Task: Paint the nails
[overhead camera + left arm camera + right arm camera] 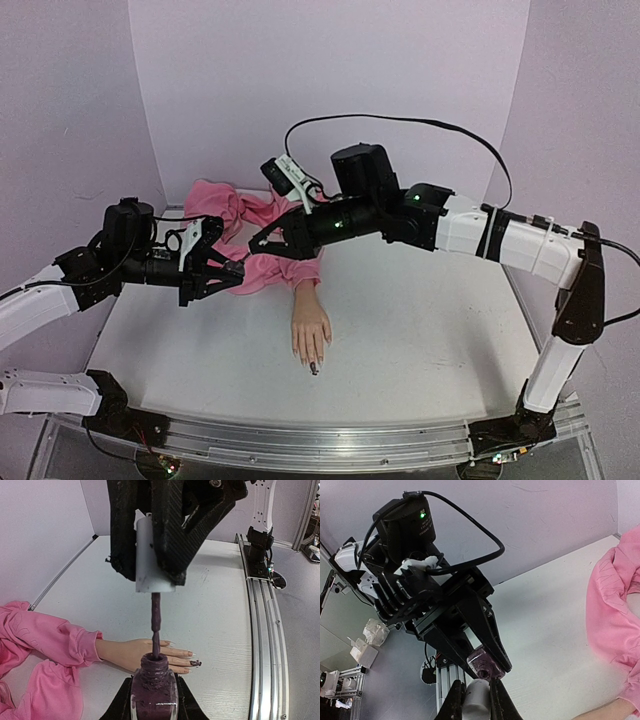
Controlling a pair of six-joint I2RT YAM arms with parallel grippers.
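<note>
Plum glass bottle (154, 692) clamped by left gripper (237, 268), left of centre. Just right, white cap (149, 555) pinched in right gripper (257, 240), brush (156, 625) dipped into the neck. Loading polish, apparently. Next: lift clear, carry down to the nails (314, 362) at lower centre, one already dark.

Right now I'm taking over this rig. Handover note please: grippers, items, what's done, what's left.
Left gripper: jaws shut on the polish bottle.
Right gripper: jaws shut on the white brush cap, with the brush dipped into the bottle neck.
The mannequin hand lies palm down on the table, with the pink sleeve at its wrist.
Done: one dark nail.
Remaining: the other nails in view look bare. Lift the brush out and paint them.
</note>
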